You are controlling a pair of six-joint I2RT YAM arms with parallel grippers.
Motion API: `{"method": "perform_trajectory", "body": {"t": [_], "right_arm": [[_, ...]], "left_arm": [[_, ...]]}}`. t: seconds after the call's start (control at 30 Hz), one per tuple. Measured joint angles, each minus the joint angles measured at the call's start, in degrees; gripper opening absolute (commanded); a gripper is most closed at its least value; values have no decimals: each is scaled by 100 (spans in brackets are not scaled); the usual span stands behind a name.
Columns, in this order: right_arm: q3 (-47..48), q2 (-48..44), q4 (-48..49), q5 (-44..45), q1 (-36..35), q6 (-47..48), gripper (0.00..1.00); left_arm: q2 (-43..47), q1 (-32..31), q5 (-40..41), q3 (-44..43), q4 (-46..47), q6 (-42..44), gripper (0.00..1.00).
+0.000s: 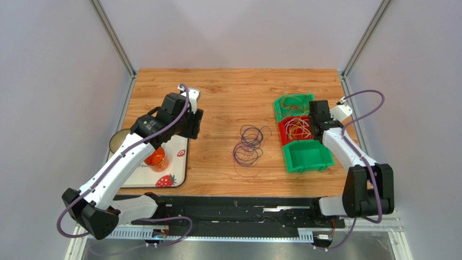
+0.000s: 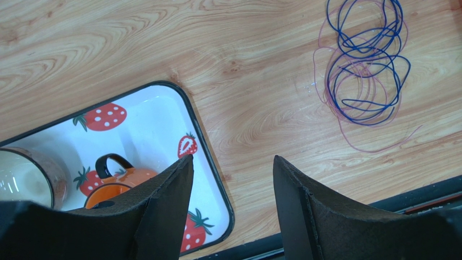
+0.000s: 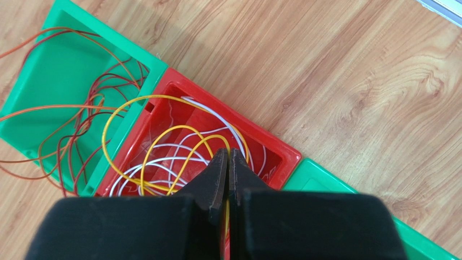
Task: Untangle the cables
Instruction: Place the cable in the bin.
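Note:
A tangle of purple and dark blue cable loops [image 1: 248,145] lies on the wooden table at centre; it also shows in the left wrist view [image 2: 364,70]. Yellow cable loops [image 3: 162,135] and white cable loops [image 3: 157,165] lie in a red bin [image 3: 282,154]. Thin orange-red cables [image 3: 81,124] lie in the far green bin [image 3: 49,70]. My right gripper [image 3: 228,154] is over the red bin [image 1: 287,142], shut with a yellow strand running between its fingers. My left gripper [image 2: 230,162] is open and empty over the tray's right edge, left of the purple tangle.
A strawberry-print tray [image 2: 211,162] at the left holds an orange mug [image 2: 124,179] and a glass jar [image 2: 21,179]. A second green bin [image 1: 309,156] stands nearest the arms, with nothing in it. Grey walls enclose the table.

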State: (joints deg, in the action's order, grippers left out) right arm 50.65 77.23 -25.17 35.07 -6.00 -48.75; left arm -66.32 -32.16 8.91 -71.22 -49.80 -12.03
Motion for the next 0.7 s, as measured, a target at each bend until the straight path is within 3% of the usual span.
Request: {"method": "perform_trajectory", "body": {"t": [0.7], "right_arm": [[457,1554,573,-271,46,372,0]], "left_arm": [[-2,96,-4,35,-2,2,64]]}}
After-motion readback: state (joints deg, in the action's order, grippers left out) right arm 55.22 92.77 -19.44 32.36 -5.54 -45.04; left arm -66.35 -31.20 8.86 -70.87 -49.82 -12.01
